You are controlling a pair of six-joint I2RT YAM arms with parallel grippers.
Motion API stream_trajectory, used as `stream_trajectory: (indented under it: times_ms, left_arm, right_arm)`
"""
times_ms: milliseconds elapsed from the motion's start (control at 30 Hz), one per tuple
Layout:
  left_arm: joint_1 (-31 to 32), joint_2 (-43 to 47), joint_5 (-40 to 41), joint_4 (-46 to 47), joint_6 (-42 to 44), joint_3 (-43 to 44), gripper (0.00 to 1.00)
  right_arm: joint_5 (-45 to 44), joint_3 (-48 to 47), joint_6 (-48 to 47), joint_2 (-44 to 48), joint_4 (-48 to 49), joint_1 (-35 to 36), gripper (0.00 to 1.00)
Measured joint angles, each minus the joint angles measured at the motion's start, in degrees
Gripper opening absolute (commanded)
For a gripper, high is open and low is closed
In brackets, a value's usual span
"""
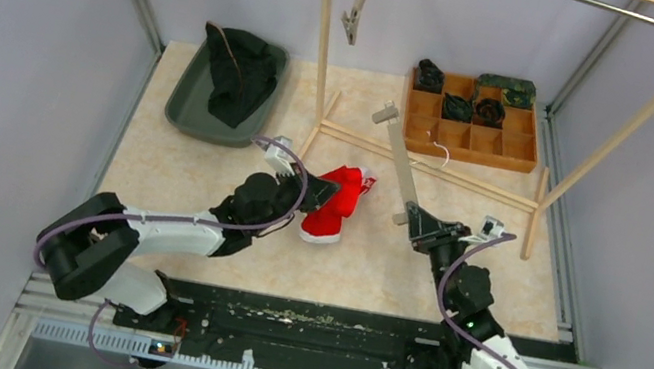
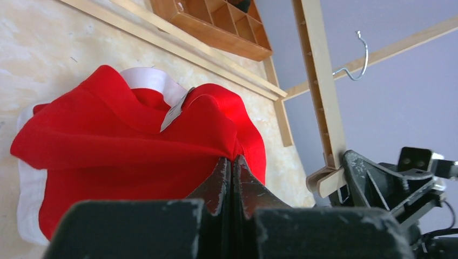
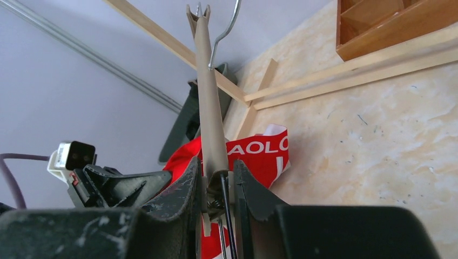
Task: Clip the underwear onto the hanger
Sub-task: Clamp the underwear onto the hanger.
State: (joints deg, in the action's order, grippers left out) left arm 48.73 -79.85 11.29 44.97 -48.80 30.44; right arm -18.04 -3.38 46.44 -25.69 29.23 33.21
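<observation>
Red underwear with a white waistband point(image 1: 337, 205) hangs bunched above the beige marbled tabletop point(image 1: 183, 169), just in front of the pale wooden rack point(image 1: 466, 180) between grey walls point(image 1: 23, 40) — the left gripper point(image 1: 322, 187) pinches its edge. Near the rack's right foot, the right gripper point(image 1: 411, 215) clasps a tan clip hanger with a wire hook point(image 1: 400, 162) by its lower end.

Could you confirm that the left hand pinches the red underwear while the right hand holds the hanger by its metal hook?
Not quite: the right wrist view shows the right hand gripping the hanger at one end of its bar; the metal hook is free. The left hand does pinch the red underwear.
</observation>
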Motion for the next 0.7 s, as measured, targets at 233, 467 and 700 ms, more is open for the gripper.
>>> stream_trajectory:
  times_ms: [233,467,700]
  left_arm:
    - [-2.3,-1.7,-4.3,4.1,-5.0,-0.4,0.0]
    - [-5.2,-4.0,-8.9,9.0,-10.9,-0.4,0.0]
    - [-8.9,-10.0,-14.4,21.0,-18.9,-2.0,0.0]
  right_arm:
    - [1.2,2.1,2.3,-9.5,14.1,0.0,0.0]
    - [3.4,2.9,4.2,-25.5,32.9,0.0,0.0]
    - [6.6,2.9,6.4,-43.1,52.5,0.0,0.0]
